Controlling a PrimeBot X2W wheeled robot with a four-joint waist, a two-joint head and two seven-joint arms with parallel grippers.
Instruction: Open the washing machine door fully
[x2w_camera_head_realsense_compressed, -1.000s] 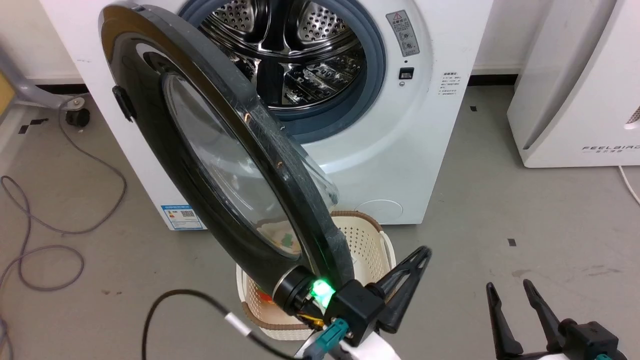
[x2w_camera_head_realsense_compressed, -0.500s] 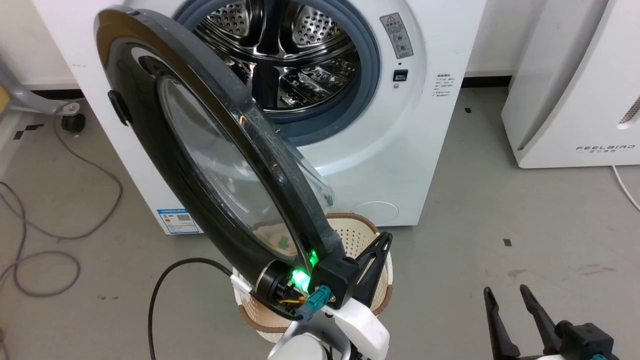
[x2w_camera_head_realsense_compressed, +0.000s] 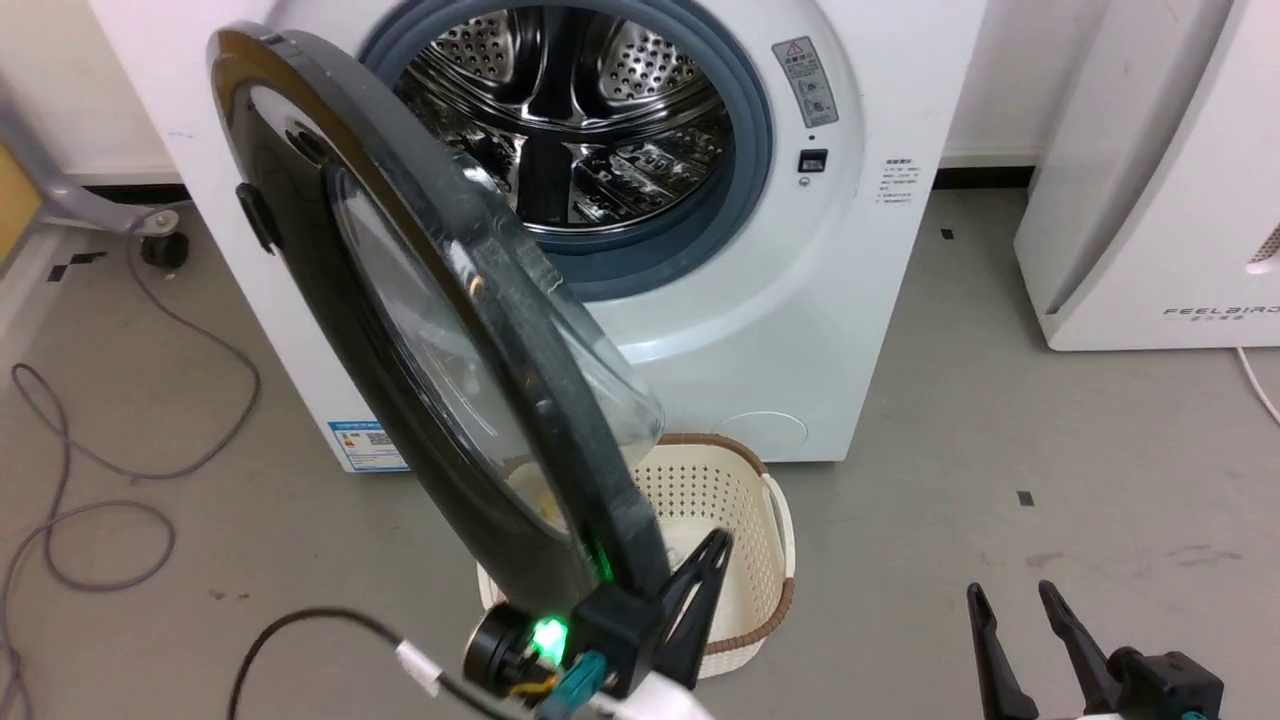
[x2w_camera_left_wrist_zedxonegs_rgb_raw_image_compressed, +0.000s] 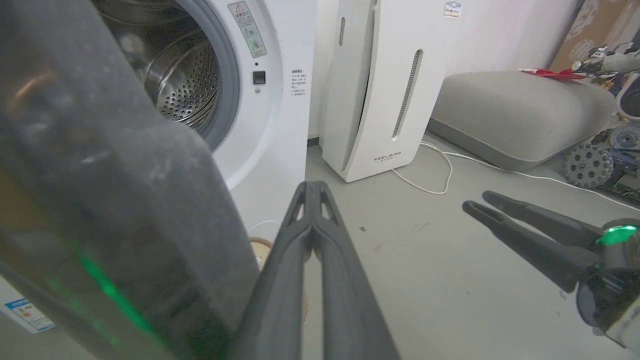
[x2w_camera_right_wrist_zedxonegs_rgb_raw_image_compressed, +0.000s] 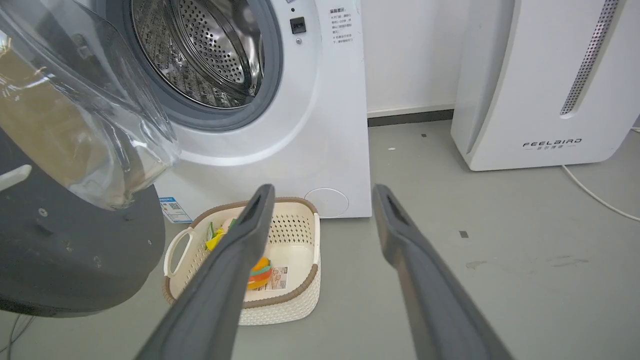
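— Underfoot, what is the room like?
— Bare grey floor. From the head camera, grey cables loop over it at 9 o'clock. The white FEELBIRD appliance stands at 2 o'clock, near the washing machine at 12 o'clock. The left wrist camera catches a grey cushion by the wall at its 2 o'clock.

— Any containers?
— A cream perforated laundry basket with a brown woven rim sits on the floor just before the washer, toward 6 o'clock. The right wrist camera shows an orange-and-green striped item, something yellow-green and a small printed card inside it. The perforated steel drum shows behind its grey rubber ring.

— And the door?
— The washing machine door is swung well out from the machine's side at 11 o'clock, nearly edge-on to the head camera. Its rim reaches down to 6 o'clock, overlapping the basket.

— The tools?
— The left tool has its fingers pressed together on nothing, just beside the door's lower rim. I cannot tell whether it touches. The right tool hangs at 5 o'clock, fingers spread, well apart from the door.
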